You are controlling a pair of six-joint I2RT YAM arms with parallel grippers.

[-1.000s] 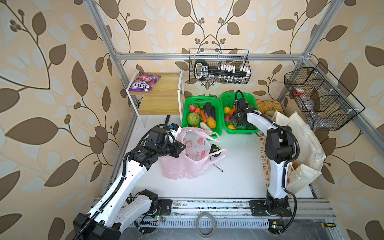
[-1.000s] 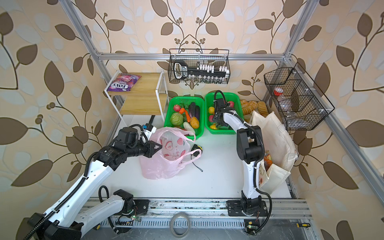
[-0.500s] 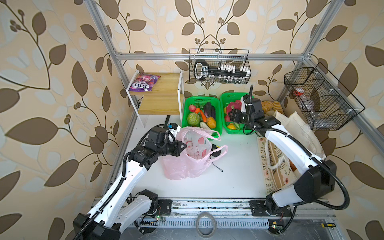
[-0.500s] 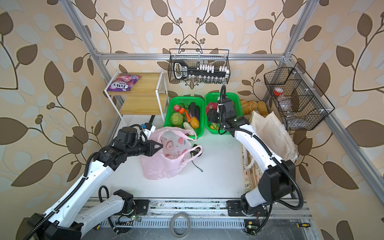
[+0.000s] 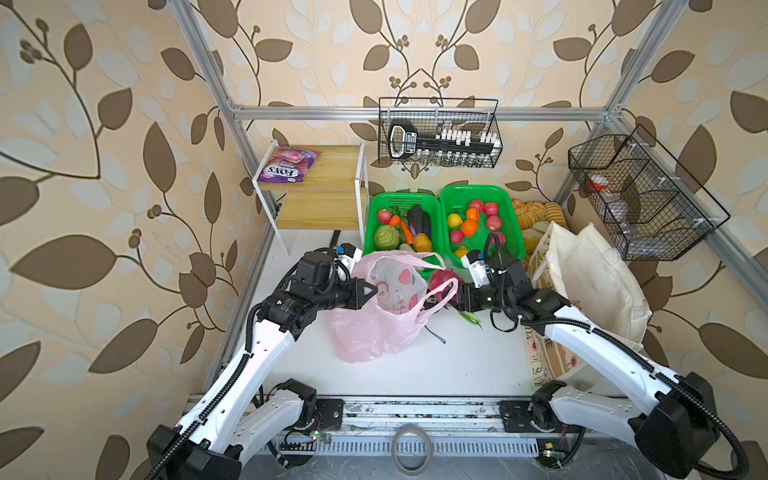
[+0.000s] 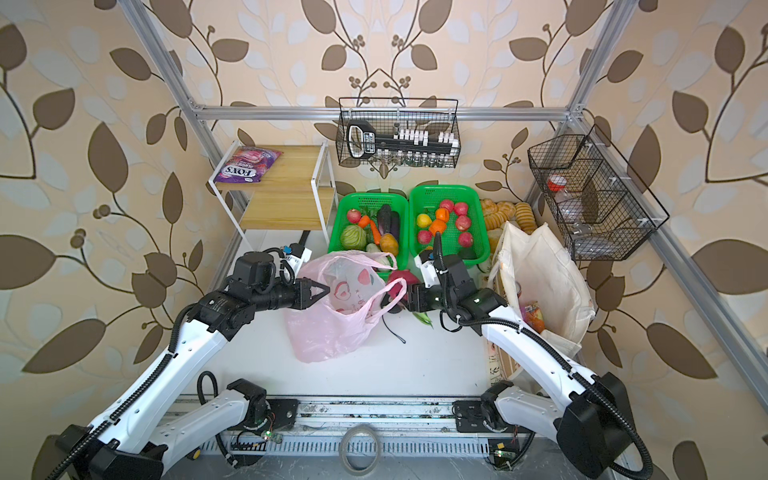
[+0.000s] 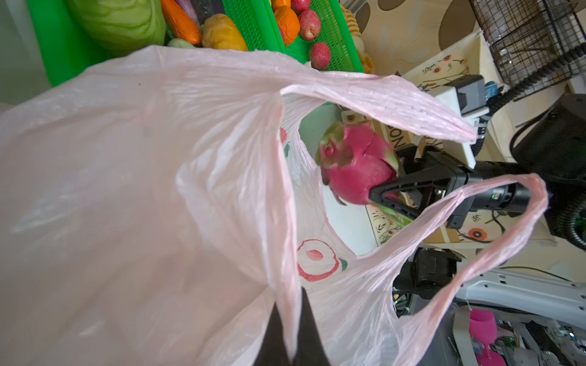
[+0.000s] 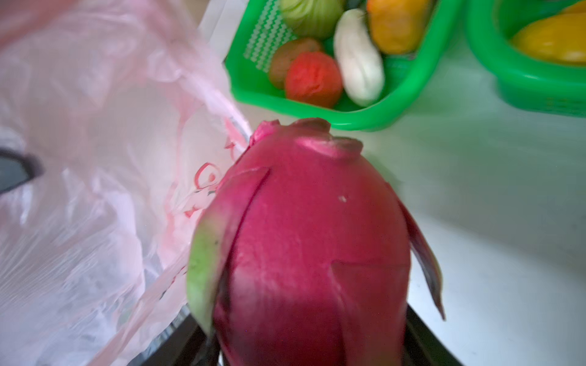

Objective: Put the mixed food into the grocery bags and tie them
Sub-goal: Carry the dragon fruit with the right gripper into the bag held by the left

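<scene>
1. Currently, the rim of the pink bag is pinched between the pressed-together left fingers.
2. The dragon fruit is clamped by the right fingers just beside the bag's open mouth.

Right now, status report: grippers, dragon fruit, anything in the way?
Left gripper shut on pink bag rim. Right gripper holding dragon fruit, beside bag mouth, not inside. Loop handle drapes across its path.

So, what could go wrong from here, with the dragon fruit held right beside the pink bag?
1. The dragon fruit in the right claw is level with the loop handle, not over the mouth, so it may snag in the loop.
2. Only the left claw pinches the pink bag at its rim, so the thin film could slip or sag shut.
</scene>
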